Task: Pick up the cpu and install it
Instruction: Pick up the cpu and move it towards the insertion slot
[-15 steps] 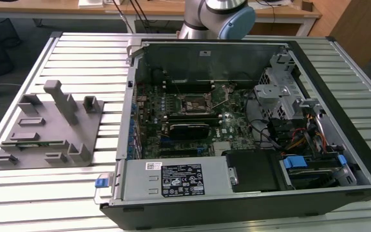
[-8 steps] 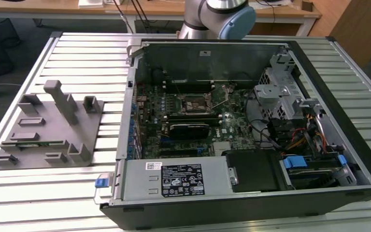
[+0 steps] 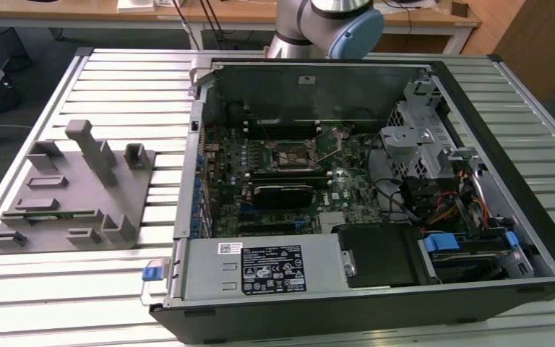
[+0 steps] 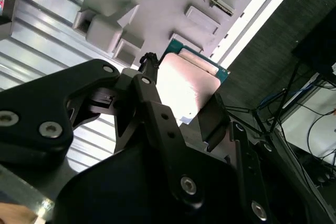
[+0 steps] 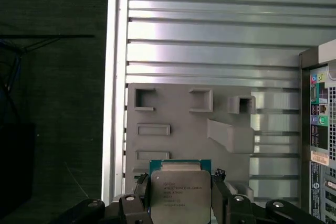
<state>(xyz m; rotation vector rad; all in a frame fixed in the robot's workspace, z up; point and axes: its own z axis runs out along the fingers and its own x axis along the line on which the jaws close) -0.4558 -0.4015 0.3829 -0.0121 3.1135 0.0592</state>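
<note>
Slatted worktop [image 3: 113,87] carrying everything. Open computer case [image 3: 480,108] lying on side, filling worktop toward exterior view's right, motherboard face-up for reach from above. Black socket frame [image 3: 292,154] mid-board, looks vacant. Grey fixture block [image 3: 75,195] by worktop's edge on exterior view's left, pockets upward to park parts. Gripper [image 5: 180,190] over fixture, closed narrow on cpu [image 5: 180,195], pinching opposite edges, leaving silver lid untouched. Chip level, apparently lifted clear of fixture, well apart from socket.

Cpu [image 5: 180,196] in hand [image 5: 180,185] over fixture [image 5: 184,142] beside case [image 5: 320,135].
</note>
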